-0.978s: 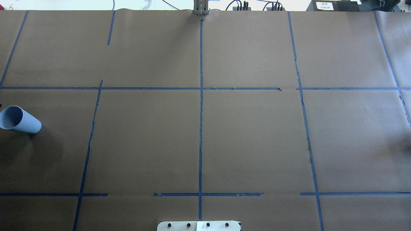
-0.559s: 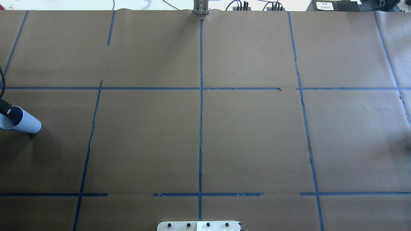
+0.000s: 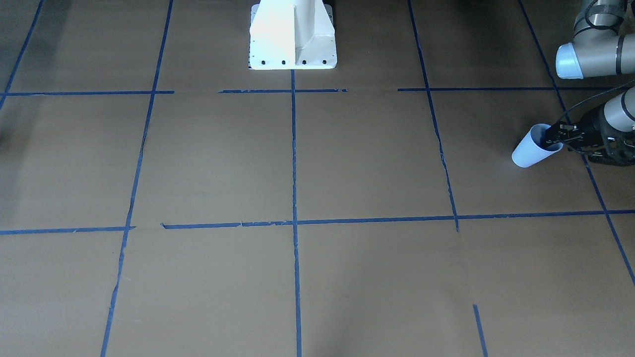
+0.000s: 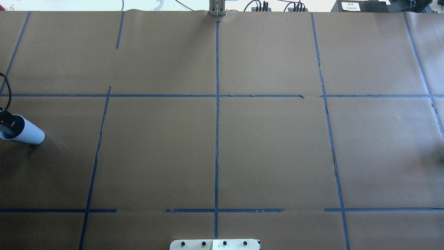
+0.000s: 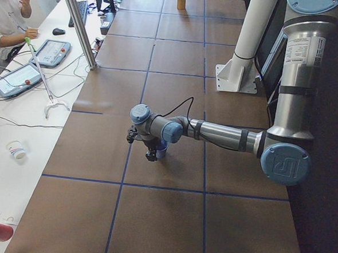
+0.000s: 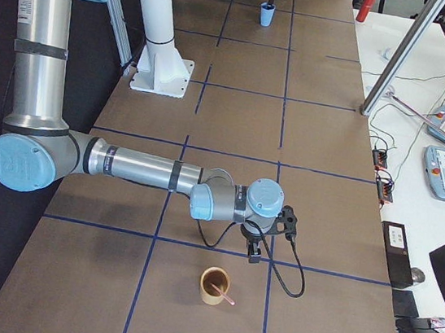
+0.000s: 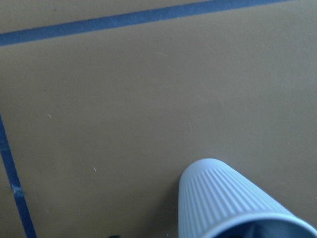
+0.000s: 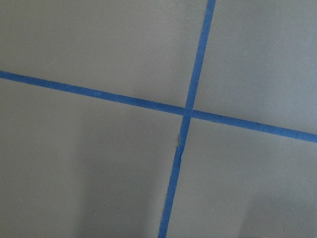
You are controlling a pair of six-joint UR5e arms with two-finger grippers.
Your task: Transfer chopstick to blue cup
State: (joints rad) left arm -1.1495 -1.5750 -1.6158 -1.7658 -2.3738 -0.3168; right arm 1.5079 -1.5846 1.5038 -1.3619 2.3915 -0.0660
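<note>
The blue cup stands near the table's left edge, also seen in the front-facing view and the left wrist view. My left gripper hangs at the cup's mouth, open, its dark fingers over the rim; I cannot tell whether they touch it. At the far right end of the table, the pinkish chopstick leans inside a brown cup. My right gripper hovers just behind that brown cup; whether it is open or shut I cannot tell.
Brown paper with blue tape lines covers the table. The robot's white base stands at the middle of the robot's side. A person sits at a side bench with tablets beyond the table's edge.
My left gripper has come in from the left edge and now sits over the blue cup's mouth. The cup has stayed where it was.
</note>
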